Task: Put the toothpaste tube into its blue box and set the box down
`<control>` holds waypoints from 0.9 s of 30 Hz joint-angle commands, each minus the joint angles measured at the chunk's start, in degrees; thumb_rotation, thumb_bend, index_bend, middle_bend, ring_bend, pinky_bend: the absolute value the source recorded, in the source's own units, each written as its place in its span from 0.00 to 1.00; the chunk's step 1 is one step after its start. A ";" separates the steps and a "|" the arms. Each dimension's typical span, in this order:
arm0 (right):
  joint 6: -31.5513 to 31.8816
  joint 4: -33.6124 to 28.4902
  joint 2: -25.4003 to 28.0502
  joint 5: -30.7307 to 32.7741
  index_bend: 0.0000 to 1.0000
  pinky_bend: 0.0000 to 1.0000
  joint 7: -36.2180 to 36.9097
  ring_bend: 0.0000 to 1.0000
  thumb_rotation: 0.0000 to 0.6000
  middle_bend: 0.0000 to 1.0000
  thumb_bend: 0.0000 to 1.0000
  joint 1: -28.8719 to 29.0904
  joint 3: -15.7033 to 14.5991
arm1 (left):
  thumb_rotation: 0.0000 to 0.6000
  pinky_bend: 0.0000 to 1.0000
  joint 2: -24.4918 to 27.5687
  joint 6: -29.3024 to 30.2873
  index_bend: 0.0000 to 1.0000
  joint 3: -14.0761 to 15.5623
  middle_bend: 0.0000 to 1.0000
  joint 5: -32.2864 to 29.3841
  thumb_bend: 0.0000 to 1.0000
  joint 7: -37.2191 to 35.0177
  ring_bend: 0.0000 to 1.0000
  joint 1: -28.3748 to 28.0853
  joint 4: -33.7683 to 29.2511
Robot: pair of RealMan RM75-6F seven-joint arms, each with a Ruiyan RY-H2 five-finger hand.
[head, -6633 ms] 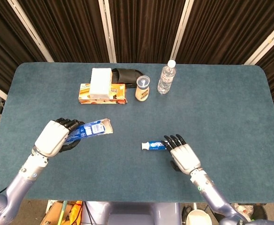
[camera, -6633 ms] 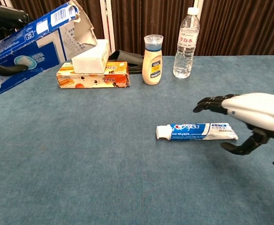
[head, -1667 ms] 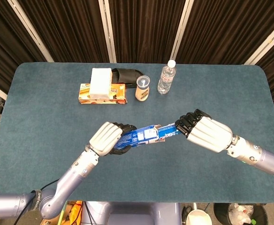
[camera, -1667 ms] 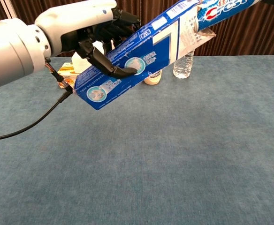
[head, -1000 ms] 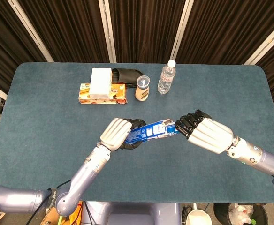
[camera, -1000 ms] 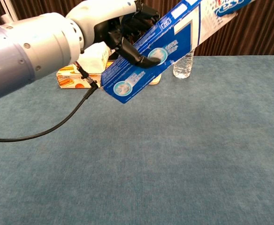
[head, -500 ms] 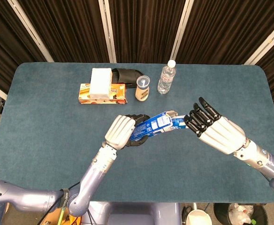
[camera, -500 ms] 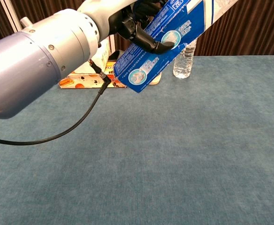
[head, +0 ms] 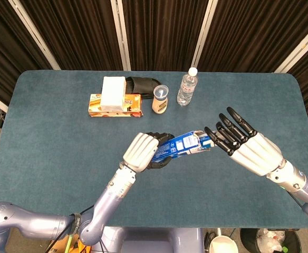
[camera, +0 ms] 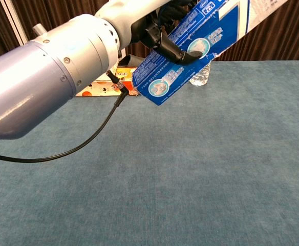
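1. Left hand [head: 142, 151] closed around the lower end of the blue box [head: 183, 144], holding it in the air above the middle of the table [head: 48, 142], a little toward the near edge.
2. Box tilted, open end with its flaps [head: 201, 138] pointing toward the right edge; in the chest view the box [camera: 200, 46] slants up to the right and runs out of the top of the picture.
3. Right hand [head: 246, 146] flat and spread, holding nothing, fingertips [head: 213, 137] just beside the box's open end; contact impossible to tell.
4. Toothpaste tube partly visible, sticking out of the box's open end.
5. Near the far edge, left of centre: an orange carton [head: 116, 105] lying flat with a white block [head: 113, 93] on top, and a dark object [head: 143, 84] behind.
6. Beside these toward the right: a small beige bottle [head: 160, 99], then a clear water bottle [head: 186, 87], both upright.
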 commanded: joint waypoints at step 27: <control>-0.62 -2.62 1.57 0.31 0.25 0.22 -0.62 0.28 1.00 0.44 0.51 0.33 0.68 | 1.00 0.57 -5.05 7.33 0.36 0.45 0.52 14.05 0.42 -12.37 0.52 0.47 7.85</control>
